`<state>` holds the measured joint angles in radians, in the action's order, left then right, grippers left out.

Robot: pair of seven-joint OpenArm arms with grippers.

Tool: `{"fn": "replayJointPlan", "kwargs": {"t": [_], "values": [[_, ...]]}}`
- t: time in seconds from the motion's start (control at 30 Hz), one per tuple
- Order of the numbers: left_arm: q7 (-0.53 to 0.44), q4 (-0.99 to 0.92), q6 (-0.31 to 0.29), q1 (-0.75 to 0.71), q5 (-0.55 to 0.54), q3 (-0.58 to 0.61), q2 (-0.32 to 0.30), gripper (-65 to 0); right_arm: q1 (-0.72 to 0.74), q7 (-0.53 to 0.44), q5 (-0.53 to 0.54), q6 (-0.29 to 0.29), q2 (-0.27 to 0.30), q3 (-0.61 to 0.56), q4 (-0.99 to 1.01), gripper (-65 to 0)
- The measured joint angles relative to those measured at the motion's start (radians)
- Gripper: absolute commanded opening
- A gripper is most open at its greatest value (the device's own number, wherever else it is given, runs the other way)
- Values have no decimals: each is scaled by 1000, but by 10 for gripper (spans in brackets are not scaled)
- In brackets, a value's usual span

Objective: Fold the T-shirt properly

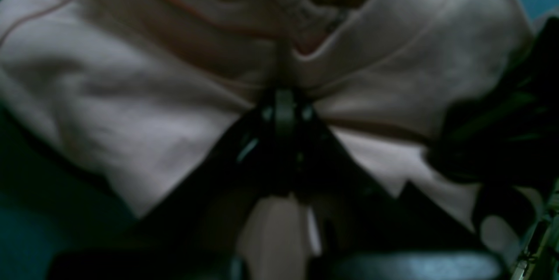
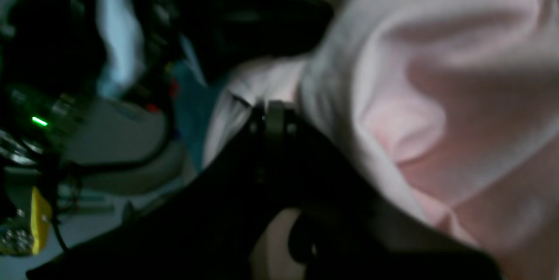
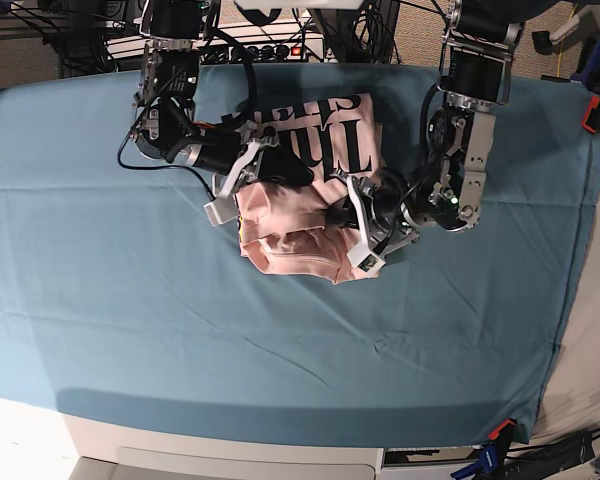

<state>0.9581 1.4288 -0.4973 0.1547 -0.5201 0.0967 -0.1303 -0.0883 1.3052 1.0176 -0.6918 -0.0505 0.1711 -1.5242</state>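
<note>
From above, my bench lies under a teal cloth sheet. The T-shirt sits bunched near its middle, black lettering showing on the far part, plain pink heaped nearer. My right claw meets the heap's left side, my left claw its right; both grips are hidden by fabric.

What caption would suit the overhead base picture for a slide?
Two grippers, left and right, pinch a bunched pale pink T-shirt with black lettering on a teal cloth sheet.
</note>
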Motion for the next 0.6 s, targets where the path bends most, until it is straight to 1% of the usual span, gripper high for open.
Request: {"fn": "replayJointPlan", "kwargs": {"t": [0.1,0.27,0.33,0.37,0.4,0.47,0.53,0.6], "values": [[-2,0,0,-2,0,0,0,-650,-9,-12,-51,40,0,0,-2,-650],[-6,3,0,-8,-3,-1,0,-650,-71,-81,-132,76,-1,0,-50,-650],[-6,3,0,-8,-3,-1,0,-650,-97,-103,-185,94,-4,-2,-89,-650],[-6,3,0,-8,-3,-1,0,-650,-109,-120,-229,102,-5,-3,-114,-650],[-6,3,0,-8,-4,-1,0,-650,-121,-141,-266,122,-3,-5,-139,-650],[-6,3,0,-8,-4,-1,0,-650,-138,-177,-335,158,13,-9,-183,-650],[-6,3,0,-8,-4,-1,0,-650,-142,-183,-388,198,42,-10,-224,-650],[-6,3,0,-9,-6,-1,0,-650,-143,-179,-398,218,81,-10,-253,-650]]}}
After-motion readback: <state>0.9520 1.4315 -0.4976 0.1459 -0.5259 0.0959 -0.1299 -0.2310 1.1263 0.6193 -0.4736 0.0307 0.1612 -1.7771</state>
